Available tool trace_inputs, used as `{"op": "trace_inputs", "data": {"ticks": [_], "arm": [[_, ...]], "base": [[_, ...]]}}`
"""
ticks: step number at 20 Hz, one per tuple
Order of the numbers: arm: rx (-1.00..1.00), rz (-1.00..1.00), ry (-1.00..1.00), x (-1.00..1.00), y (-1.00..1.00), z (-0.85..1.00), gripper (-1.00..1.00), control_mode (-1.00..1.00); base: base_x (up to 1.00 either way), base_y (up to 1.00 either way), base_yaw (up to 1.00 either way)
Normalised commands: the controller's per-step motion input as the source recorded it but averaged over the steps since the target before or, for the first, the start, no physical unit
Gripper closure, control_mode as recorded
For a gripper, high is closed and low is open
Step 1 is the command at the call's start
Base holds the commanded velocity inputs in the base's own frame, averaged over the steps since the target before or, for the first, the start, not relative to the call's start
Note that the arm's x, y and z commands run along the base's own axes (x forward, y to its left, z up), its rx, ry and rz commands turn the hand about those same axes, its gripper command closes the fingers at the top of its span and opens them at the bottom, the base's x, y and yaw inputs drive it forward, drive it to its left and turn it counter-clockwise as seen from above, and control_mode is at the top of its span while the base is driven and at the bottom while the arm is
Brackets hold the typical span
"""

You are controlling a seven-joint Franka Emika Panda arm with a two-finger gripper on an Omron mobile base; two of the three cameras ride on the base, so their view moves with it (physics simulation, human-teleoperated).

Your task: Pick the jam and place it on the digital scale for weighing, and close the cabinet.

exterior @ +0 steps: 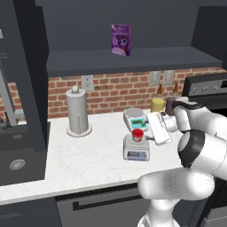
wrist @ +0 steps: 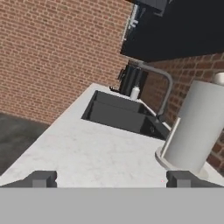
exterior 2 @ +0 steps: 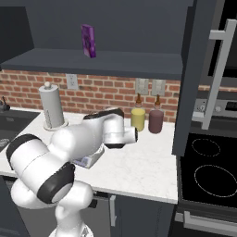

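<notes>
Red jam [exterior: 138,134] sits on the digital scale [exterior: 136,148] near the counter's [exterior: 84,159] front edge. Beside it, the gripper [wrist: 112,179] holds nothing, jaws spread wide. Cabinet [exterior 2: 210,69] door stands open.

white marble counter [exterior: 88,159] carries digital scale [exterior: 136,150], white scale [exterior: 135,117], paper-towel holder [exterior: 78,111].

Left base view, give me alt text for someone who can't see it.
A small red jam jar sits on the grey digital scale on a white counter, with the robot's hand just to its right. Behind stand a paper towel holder and a purple box on the open cabinet shelf.
</notes>
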Motion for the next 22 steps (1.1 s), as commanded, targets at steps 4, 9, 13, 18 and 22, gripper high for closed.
{"op": "trace_inputs", "data": {"ticks": [4,9,13,18,22], "arm": [[0.0,0.0,-0.18,-0.27,0.0,0.54,-1.0,-1.0],[0.0,0.0,-0.22,-0.31,0.0,0.5,-1.0,-1.0],[0.0,0.0,-0.35,-0.34,0.0,0.62,-1.0,-1.0],[0.07,0.0,-0.24,-0.37,-0.06,0.64,-1.0,-1.0],[0.06,0.0,-0.28,-0.69,-0.38,0.34,-1.0,-1.0]], "base": [[0.0,0.0,0.0],[0.0,0.0,0.0],[0.0,0.0,0.0],[0.0,0.0,0.0],[0.0,0.0,0.0]]}}
